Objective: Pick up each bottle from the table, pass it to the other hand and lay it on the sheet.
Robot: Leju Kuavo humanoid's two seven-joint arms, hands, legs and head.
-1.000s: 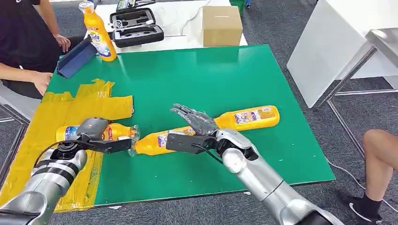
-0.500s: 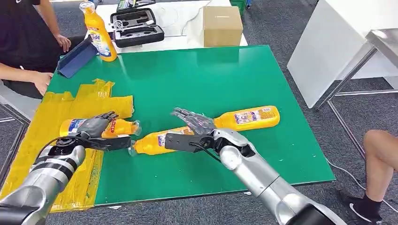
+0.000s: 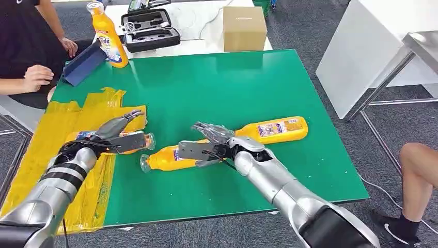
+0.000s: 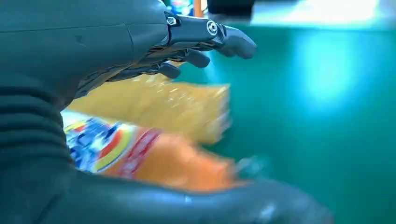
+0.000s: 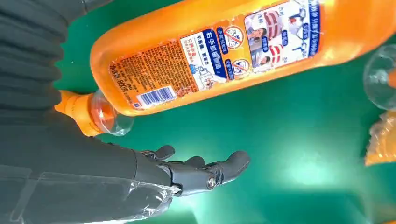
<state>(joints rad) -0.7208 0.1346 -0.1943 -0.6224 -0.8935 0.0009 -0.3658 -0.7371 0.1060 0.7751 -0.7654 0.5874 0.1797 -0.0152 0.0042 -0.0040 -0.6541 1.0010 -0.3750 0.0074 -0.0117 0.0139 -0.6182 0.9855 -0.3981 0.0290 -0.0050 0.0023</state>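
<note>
One orange bottle [image 3: 139, 140] [image 4: 154, 158] lies on the yellow sheet [image 3: 62, 121] [image 4: 187, 107] at the table's left. My left hand [image 3: 116, 135] [image 4: 140, 42] hovers just above it, fingers spread, holding nothing. A second orange bottle [image 3: 164, 158] [image 5: 224, 51] lies on the green table [image 3: 227, 82] with its clear cap pointing left. My right hand [image 3: 206, 145] [image 5: 196, 172] is over its base end, fingers apart, not gripping it. A third bottle [image 3: 274, 129] lies behind the right hand, its neck [image 5: 88, 109] close to the wrist.
A fourth orange bottle [image 3: 108, 36] stands upright on the green table's back left corner, beside a black case [image 3: 150, 31], a cardboard box [image 3: 244, 27] and a blue folder [image 3: 82, 64]. A person's hand [image 3: 36, 77] is at the far left. A seated person's leg [image 3: 418, 170] is at right.
My left hand has let go of the bottle on the sheet and lifted with fingers spread. My right hand has shifted left and lower over the middle bottle. The person's hand has pulled back.
</note>
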